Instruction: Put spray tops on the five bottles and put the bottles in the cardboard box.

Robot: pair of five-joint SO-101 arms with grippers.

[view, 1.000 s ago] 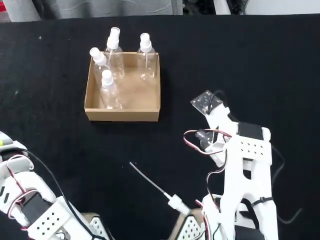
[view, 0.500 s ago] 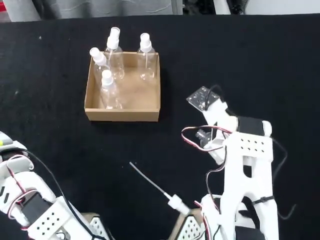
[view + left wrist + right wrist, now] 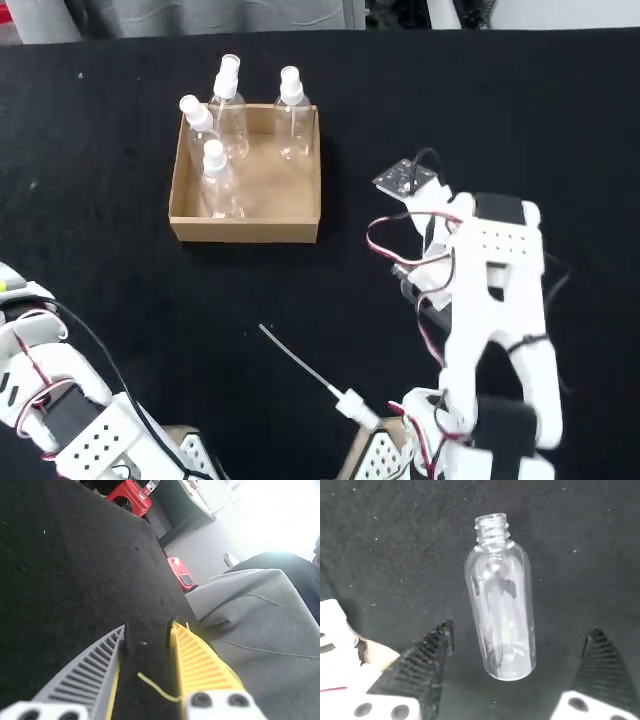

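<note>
Hovering over the bottle (right wrist view): the right pincer [image 3: 520,630] is spread wide. Its two dark fingers [image 3: 427,655] stand on either side of the last bottle [image 3: 502,610] and touch it on neither side. The bottle sits nearer one finger than the other.
Bottle's pose: it lies on its side on the black cloth [image 3: 580,540], with no top on it and its bare threaded neck [image 3: 492,527] pointing away from the pincer. The wide spread looks meant to take the round body across its width.
In the way here: nothing lies between the fingers and the bottle. Being round, the bottle may roll if one finger meets it first.
Left wrist view: the left pincer [image 3: 147,629] is parted by a narrow gap with nothing in it, low over the cloth near the table edge. Beyond it are grey fabric [image 3: 260,605] and red things [image 3: 132,491] on the floor. It looks parked out of the way.
High view, box: the right arm [image 3: 490,300] bends over the table. The cardboard box [image 3: 245,228] is well apart from the right pincer, ahead of it and toward the left arm [image 3: 60,410].
Box contents: four capped bottles [image 3: 216,175] stand upright in the part of the box farther from the right pincer. The bare floor on the nearer side looks like room for the fifth.
Spray top [image 3: 350,405]: it lies behind the right pincer, beside that arm's base. Its thin dip tube [image 3: 295,355] points toward the box and could snag a low sweep.
</note>
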